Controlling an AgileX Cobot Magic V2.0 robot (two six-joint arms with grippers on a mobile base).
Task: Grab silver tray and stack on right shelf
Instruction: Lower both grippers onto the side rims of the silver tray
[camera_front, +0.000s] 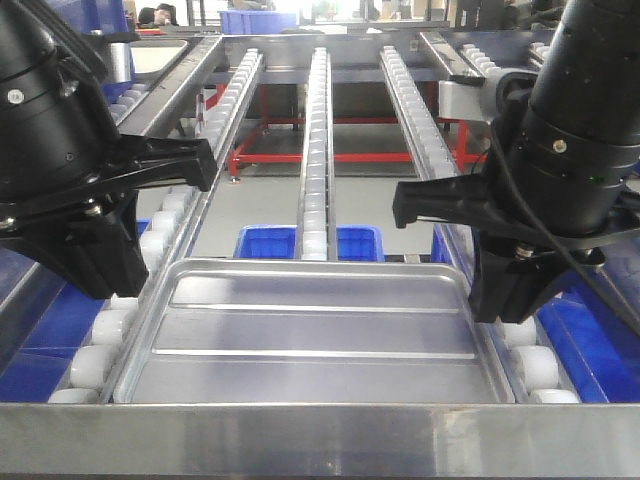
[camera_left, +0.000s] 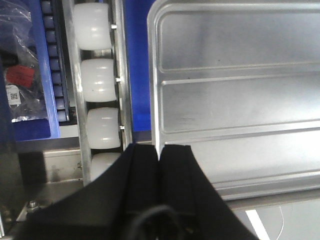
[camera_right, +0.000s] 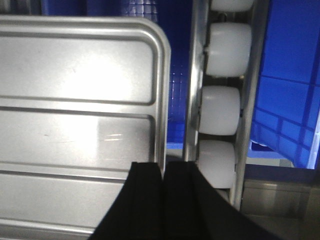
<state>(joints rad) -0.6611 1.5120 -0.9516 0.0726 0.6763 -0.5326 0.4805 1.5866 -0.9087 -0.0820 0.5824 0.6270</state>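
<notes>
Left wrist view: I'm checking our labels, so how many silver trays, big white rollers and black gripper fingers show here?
silver tray: 1
big white rollers: 4, the lowest partly hidden
black gripper fingers: 2
Total: 7

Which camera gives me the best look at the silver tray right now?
The exterior front view: the whole silver tray shows, rim and both ridges. The left wrist view shows only its left part, with the rim pinched by the left gripper. The right wrist view shows only its right part, with the rim pinched by the right gripper.
</notes>
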